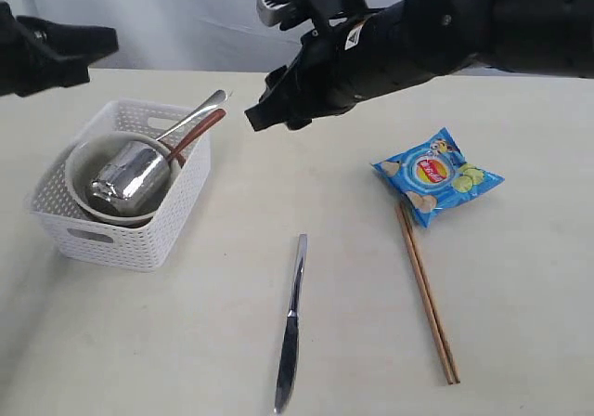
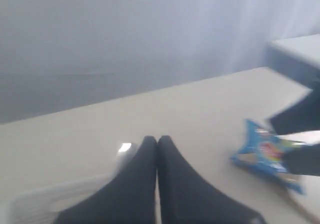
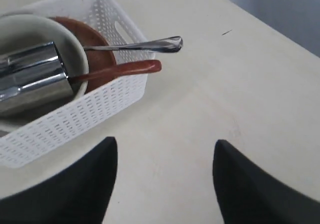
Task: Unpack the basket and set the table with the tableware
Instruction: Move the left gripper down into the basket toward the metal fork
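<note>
While the knife [image 1: 290, 328] and chopsticks [image 1: 427, 295] are lying out, I am hovering my right claw [image 3: 165, 143], spread and empty, near the basket [image 1: 121, 240] at left; the next move is probably calling for pinching the steel handle [image 3: 145, 45].

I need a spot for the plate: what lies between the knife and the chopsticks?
Nothing: only bare table between the knife and the chopsticks, as the exterior view shows.

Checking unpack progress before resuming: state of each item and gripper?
basket: loaded
bowl: in basket, upright
cup: on its side in bowl
plate: in basket, partly hidden by bowl
spoon: in basket, handle over rim
knife: flat on table
chopsticks: side by side on table
chip bag: lying on table
left gripper: shut, empty
right gripper: open, empty
</note>
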